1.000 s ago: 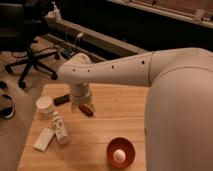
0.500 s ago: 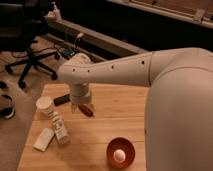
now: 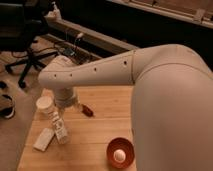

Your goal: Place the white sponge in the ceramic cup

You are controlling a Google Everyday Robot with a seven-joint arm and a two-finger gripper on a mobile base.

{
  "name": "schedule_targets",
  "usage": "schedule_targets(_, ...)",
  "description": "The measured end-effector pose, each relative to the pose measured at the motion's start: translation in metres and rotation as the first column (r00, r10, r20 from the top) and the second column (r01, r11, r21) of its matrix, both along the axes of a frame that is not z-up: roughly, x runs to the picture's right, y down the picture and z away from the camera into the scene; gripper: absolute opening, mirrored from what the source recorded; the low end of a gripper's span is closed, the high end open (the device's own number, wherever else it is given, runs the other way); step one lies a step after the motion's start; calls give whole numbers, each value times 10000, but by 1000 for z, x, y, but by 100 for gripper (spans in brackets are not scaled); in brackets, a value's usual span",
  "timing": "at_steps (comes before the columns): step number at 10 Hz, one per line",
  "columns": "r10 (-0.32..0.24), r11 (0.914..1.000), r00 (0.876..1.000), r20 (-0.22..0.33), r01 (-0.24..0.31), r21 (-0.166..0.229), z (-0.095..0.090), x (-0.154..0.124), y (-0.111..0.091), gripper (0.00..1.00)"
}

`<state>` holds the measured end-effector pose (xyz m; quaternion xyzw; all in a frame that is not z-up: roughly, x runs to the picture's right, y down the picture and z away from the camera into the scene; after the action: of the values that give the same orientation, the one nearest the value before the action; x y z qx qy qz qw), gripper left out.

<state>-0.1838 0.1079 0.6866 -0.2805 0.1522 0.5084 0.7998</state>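
The tool (image 3: 70, 103) beside the ceramic cup (image 3: 45, 105) is part open, and the white sponge (image 3: 43, 139) front-left of it looks light and squashy; pinch its long edges.

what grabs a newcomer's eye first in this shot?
The bulky white arm dominates, sweeping in from the right over the wooden table, with its gripper hanging at the table's left end beside the ceramic cup. Next comes the red bowl holding a white ball near the front edge. The white sponge lies flat at front left, next to a slim white bottle.
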Motion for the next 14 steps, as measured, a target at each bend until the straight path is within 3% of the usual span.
schedule_targets(2,-1209,9922,9840,1311,1157,470,-8,-23,1,65)
schedule_targets(3,-1950,9801,9606,1980,1832,765,-11,-31,1,65)
schedule_targets(5,-3400,9401,8883,3086,3134,1338,-18,-41,2,65)
schedule_targets(6,-4100,9121,8404,3545,3772,1607,-22,-45,3,65)
schedule_targets(7,-4934,8692,7707,4031,4543,1953,-27,-49,5,65)
schedule_targets(9,-6047,7908,6470,4644,5570,2536,-32,-56,8,65)
schedule_targets(11,-7098,6818,4716,5233,6467,3419,-39,-71,9,65)
schedule_targets(12,-7369,6428,4051,5412,6677,3754,-42,-78,11,65)
schedule_targets(13,-7624,5978,3261,5589,6856,4154,-46,-87,13,65)
schedule_targets(14,-7768,5664,2692,5693,6938,4448,-48,-95,16,65)
